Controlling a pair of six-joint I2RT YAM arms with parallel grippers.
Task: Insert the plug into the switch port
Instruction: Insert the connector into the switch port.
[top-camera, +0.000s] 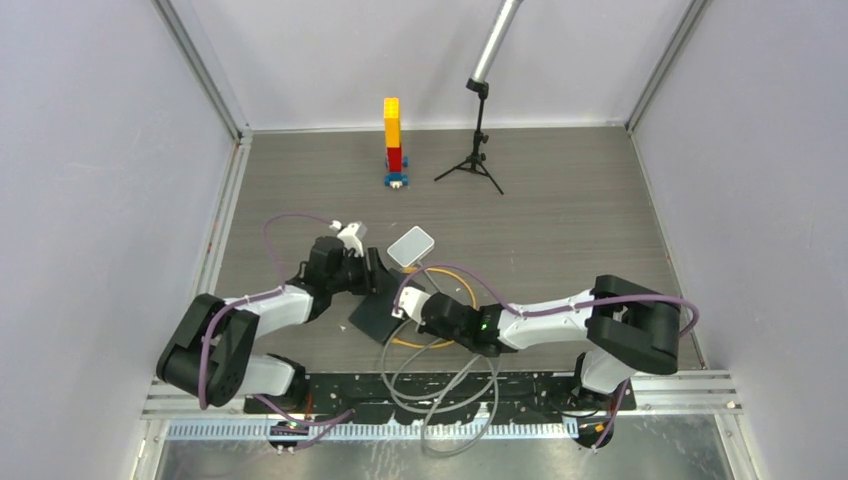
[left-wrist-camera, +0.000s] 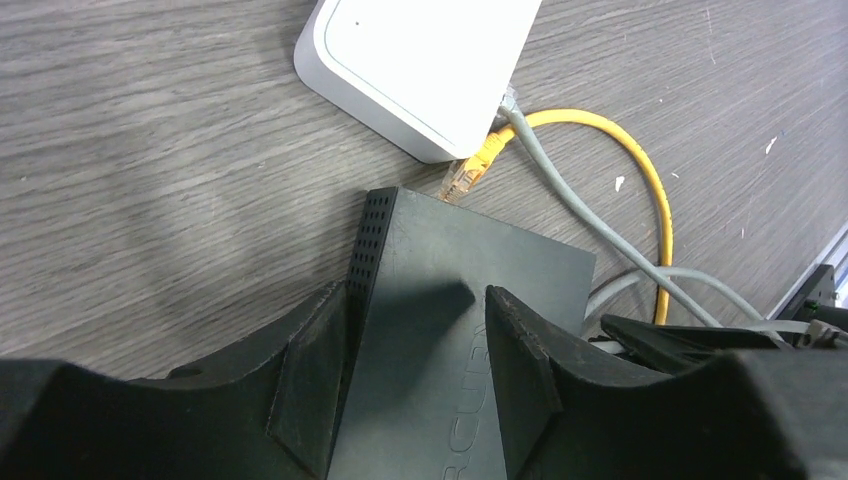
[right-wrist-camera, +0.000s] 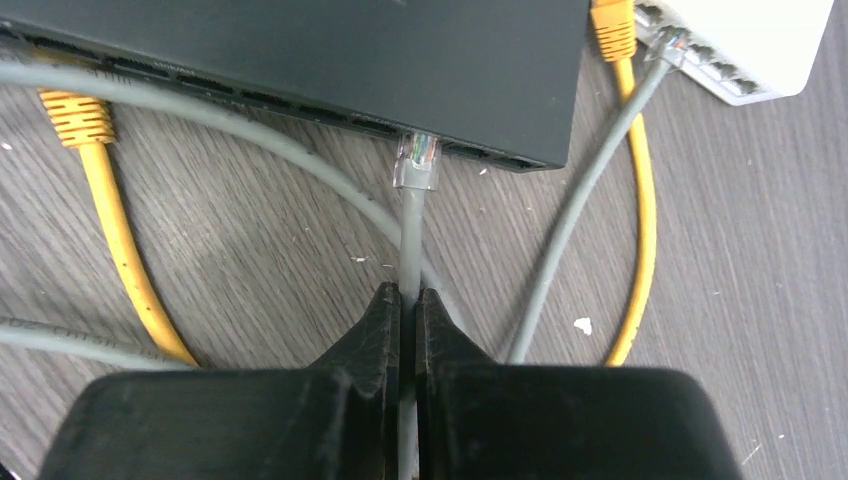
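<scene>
Right gripper (right-wrist-camera: 408, 292) clamped on grey cable (right-wrist-camera: 412, 235) | plug (right-wrist-camera: 417, 162) at black switch (right-wrist-camera: 300, 60) near-side port | left gripper (left-wrist-camera: 415, 305) grips switch | risk: cable flexes, plug skews, jams.

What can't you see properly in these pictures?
- Right wrist view: the clear plug tucks its tip under the black switch, hiding how far in it sits.
- Top view: the right arm covers the plug.
- Left wrist view: the switch's raised lettering is cut off by the bottom edge; the white box by the top edge.
</scene>
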